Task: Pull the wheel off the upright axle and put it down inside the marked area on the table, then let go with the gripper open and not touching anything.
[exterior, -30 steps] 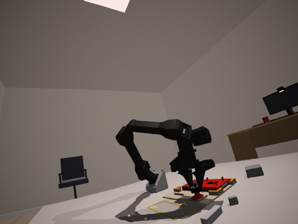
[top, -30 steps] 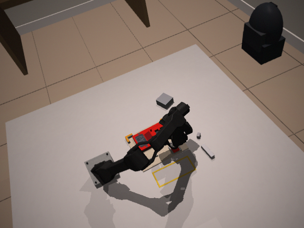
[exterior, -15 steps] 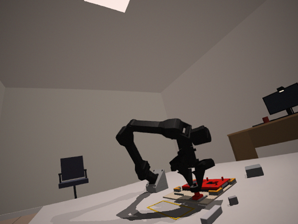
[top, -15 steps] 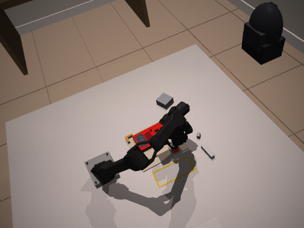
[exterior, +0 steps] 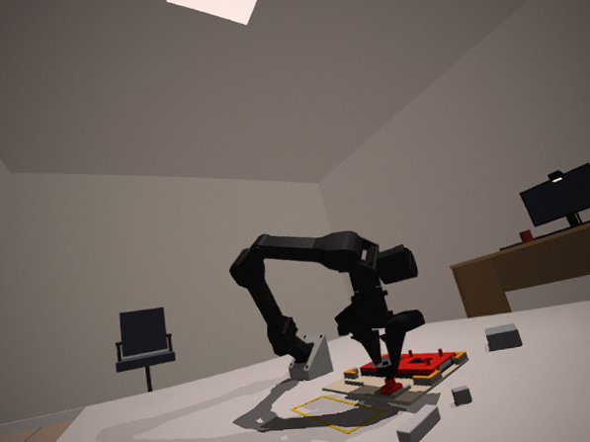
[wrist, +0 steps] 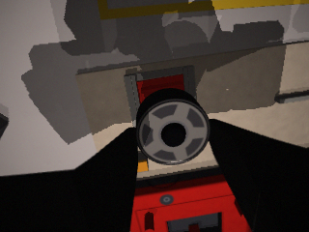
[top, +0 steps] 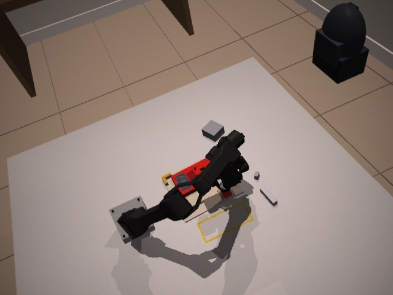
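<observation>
Right now my gripper (wrist: 171, 130) is clamped on the wheel (wrist: 173, 130), one black finger (wrist: 108, 169) pressed to its left side and the other to its right. Seen from my wrist, the wheel faces the camera square on: a black tyre around a grey hub with five dark cut-outs and a round dark bore in the middle. Behind it lies a small red mount (wrist: 159, 87) in a grey frame on the beige board (wrist: 111, 101), and nearer to me the red fixture plate (wrist: 183, 208) fills the bottom of the view. From the exterior camera my fingers point steeply down with the gripper (exterior: 385, 363) poised above the red mount (exterior: 391, 385) at the near edge of the board; whether the wheel is touching the axle there I cannot tell, because the spot is small and dark. The marked area (exterior: 338, 413), a yellow outline on the table (exterior: 524, 395), lies just beside the board toward the camera, largely under my arm's shadow, and the wheel is not inside it. From above, my arm (top: 202, 180) stretches from its grey base plate (top: 125, 209) across the board, hiding the wheel. Three loose grey blocks sit on the table near the board: a large one (top: 212, 129), a tiny one (top: 256, 174) and a long one (top: 268, 195).
</observation>
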